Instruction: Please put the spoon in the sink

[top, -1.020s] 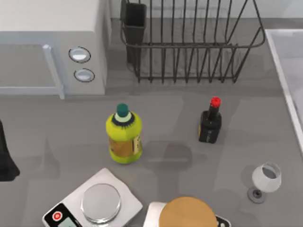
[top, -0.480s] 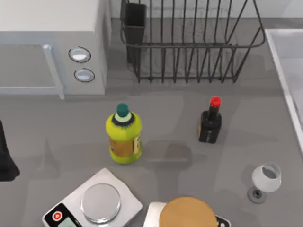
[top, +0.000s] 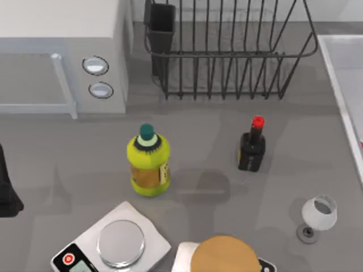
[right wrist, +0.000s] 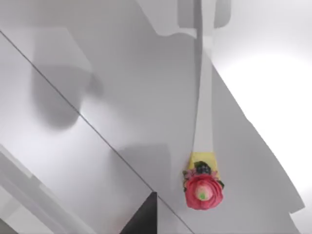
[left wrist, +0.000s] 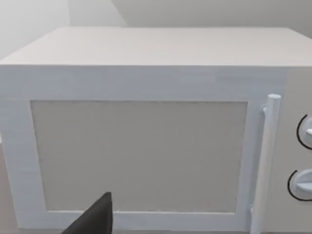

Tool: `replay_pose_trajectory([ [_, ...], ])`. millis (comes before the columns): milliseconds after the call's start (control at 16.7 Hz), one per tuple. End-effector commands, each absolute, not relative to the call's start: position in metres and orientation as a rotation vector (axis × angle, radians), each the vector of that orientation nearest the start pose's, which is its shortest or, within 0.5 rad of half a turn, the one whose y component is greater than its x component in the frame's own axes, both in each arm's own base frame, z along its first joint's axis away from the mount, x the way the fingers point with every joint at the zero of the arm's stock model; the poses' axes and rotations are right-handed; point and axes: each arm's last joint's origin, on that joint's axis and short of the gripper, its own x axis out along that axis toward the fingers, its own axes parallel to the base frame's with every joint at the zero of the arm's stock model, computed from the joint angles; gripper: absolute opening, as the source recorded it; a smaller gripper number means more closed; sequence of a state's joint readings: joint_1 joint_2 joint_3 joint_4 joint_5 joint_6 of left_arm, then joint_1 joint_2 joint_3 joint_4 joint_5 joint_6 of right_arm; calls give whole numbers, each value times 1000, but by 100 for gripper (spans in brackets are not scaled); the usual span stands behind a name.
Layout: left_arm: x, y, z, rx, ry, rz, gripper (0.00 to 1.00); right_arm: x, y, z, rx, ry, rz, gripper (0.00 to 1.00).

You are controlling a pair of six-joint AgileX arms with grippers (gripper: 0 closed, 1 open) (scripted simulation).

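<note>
Top view, sink [top: 347, 62]: pale basin at the surface's 2 to 3 o'clock edge, partly in frame.
Top view, left arm: parked at the 9 o'clock edge.
Left wrist view, left end effector [left wrist: 95, 217]: dark tip facing the microwave [left wrist: 146, 146]; I cannot tell its state.
Right wrist view, spoon [right wrist: 204, 122]: pale handle with a red flower end, lying against the sink's [right wrist: 253, 97] pale interior.
Right wrist view, right end effector [right wrist: 144, 217]: dark tip apart from the spoon; I cannot tell its state.

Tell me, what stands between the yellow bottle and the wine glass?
In the top view, the dark bottle with a red cap stands between the yellow bottle and the wine glass.
</note>
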State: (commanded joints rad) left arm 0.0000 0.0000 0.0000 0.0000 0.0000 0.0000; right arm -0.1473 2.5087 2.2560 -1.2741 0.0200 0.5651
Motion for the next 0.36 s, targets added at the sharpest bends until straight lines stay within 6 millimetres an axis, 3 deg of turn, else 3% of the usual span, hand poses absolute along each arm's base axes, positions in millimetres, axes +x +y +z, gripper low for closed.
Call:
replay_pose_trajectory([
  [360, 106, -1, 160, 0, 0, 0, 100, 491, -67, 154, 541, 1454, -547, 100],
])
